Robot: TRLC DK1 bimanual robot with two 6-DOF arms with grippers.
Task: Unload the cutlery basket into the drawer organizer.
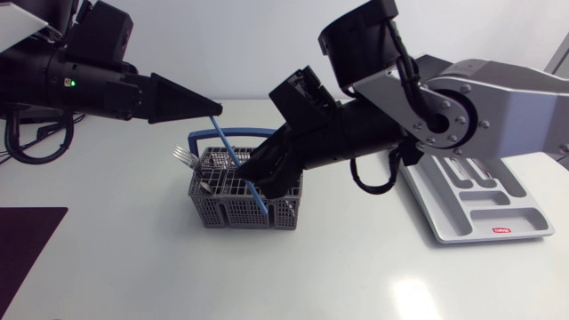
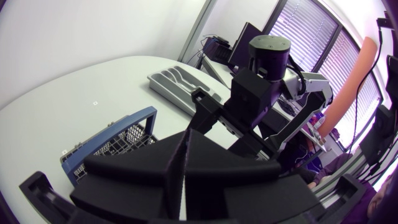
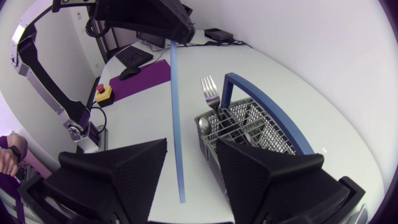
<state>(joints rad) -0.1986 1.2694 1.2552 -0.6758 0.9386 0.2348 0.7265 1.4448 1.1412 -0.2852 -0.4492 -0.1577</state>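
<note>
Table [image 1: 356, 276] white, purple mat [image 1: 27, 249] at your left; your left gripper [image 1: 213, 112] pinches a blue rod [image 1: 230, 147], right gripper [image 3: 191, 142] gapes around it over basket [image 1: 222, 209].

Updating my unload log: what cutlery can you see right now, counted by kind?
Forks: 1, the fork standing in the basket.
Spoons: 1, the spoon beside it.
Blue sticks: 1, the blue stick pinched by the left gripper.
Total: 3 visible; the basket may hide more.
</note>
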